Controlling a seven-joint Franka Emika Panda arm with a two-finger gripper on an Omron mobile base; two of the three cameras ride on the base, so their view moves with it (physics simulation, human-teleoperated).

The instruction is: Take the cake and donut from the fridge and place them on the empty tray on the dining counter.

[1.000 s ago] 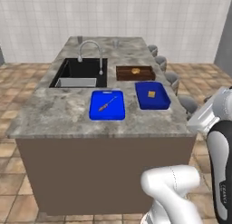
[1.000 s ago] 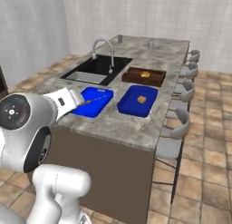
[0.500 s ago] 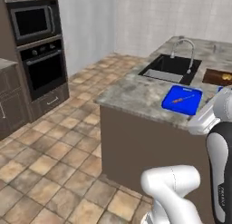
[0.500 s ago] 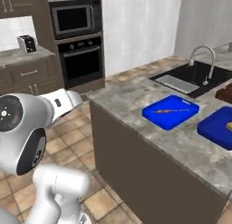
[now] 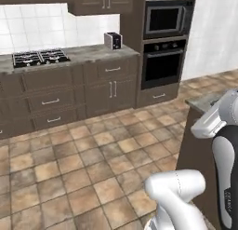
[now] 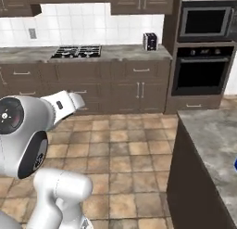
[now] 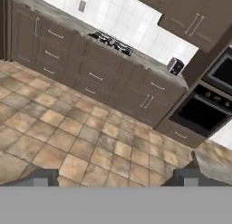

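My gripper (image 7: 115, 178) is open, its two dark fingertips (image 7: 41, 177) set wide apart with nothing between them, and it looks down over brown floor tiles towards the wall cabinets. A corner of the grey marbled dining counter (image 5: 203, 100) sits at the right edge beside my arm, and more of that dining counter (image 6: 214, 136) fills the lower right of the right base view. The cake, the donut, the fridge and the tray are out of view.
Dark brown base cabinets (image 5: 69, 96) run along the far wall under a gas cooktop (image 5: 39, 57) and a toaster (image 5: 113, 39). A built-in oven (image 5: 161, 64) and microwave (image 5: 163, 18) stand to their right. Open tiled floor (image 5: 93, 154) lies between me and them.
The whole picture has swung left as the base turned. The island with its sink and blue trays has slid off to the right, and the cabinet wall with the cooktop has come in. The gripper stays open.
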